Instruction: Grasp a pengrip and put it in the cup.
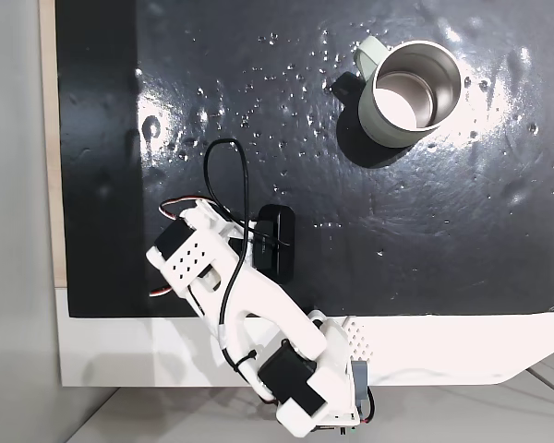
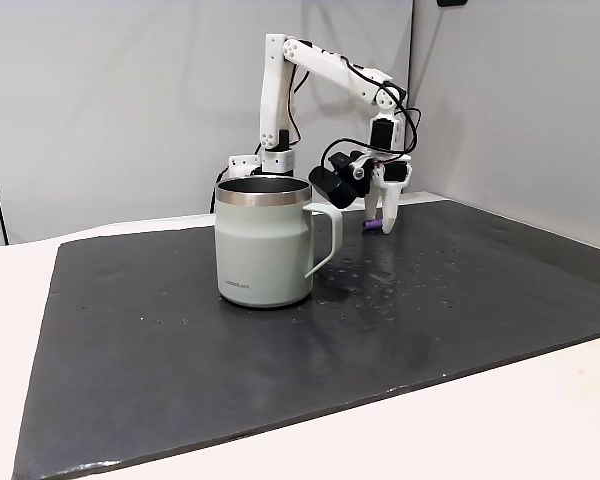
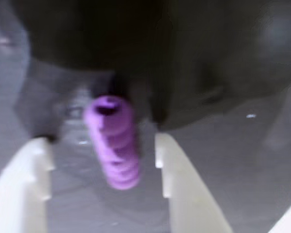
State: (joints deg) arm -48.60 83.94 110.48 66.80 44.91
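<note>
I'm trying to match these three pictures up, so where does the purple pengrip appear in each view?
In a fixed view: hidden beneath the arm, lower left of centre.
In a fixed view: the pengrip sits on the mat, right of the cup, under the jaws.
Wrist view: the pengrip is at centre, between the open jaws.
Shared landmark: the black mat.

Place: a plain lab or hobby test bench, not a home room.
Walls: bare grey partition panels close behind the bench, meeting at a corner, undecorated.
Counter: a white counter with a black mat laid over it as a work zone, speckled with small shiny spots.
Equipment: a small white 3D-printed arm with exposed black servos and loose cables, fixed at the counter's edge.
</note>
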